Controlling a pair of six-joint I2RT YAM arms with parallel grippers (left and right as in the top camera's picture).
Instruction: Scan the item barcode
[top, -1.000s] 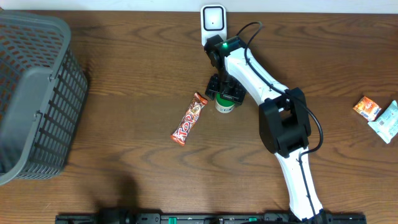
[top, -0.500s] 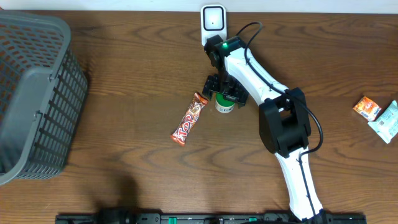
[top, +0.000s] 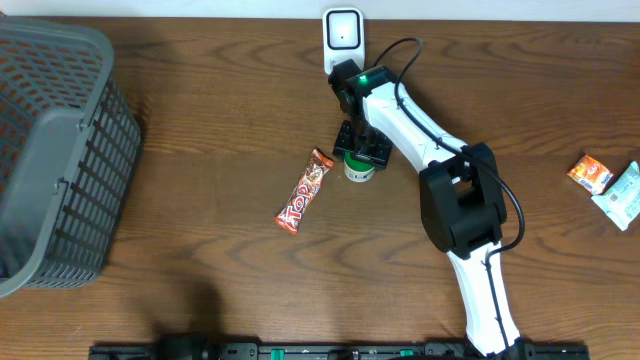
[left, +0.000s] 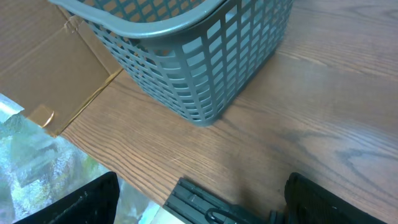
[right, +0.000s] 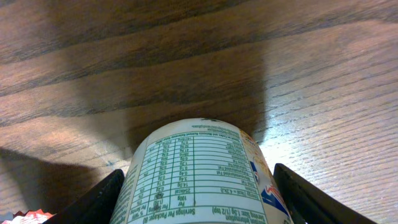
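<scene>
A small white can with a green top (top: 359, 172) stands upright on the table, below the white barcode scanner (top: 343, 35) at the back edge. My right gripper (top: 361, 152) reaches down over the can. In the right wrist view the can's nutrition label (right: 199, 168) fills the space between the two black fingers (right: 99, 199), which lie against its sides. My left gripper (left: 199, 205) is open with nothing in it, high over the table's near left edge, and does not show in the overhead view.
An orange-red candy bar (top: 305, 190) lies just left of the can. A grey plastic basket (top: 60, 150) fills the left end of the table, also close in the left wrist view (left: 205, 56). Two snack packets (top: 591, 174) (top: 620, 195) lie at the far right.
The right gripper's fingers spread wider around the can, then drew in against its sides. The can and the left arm have stayed in place.
</scene>
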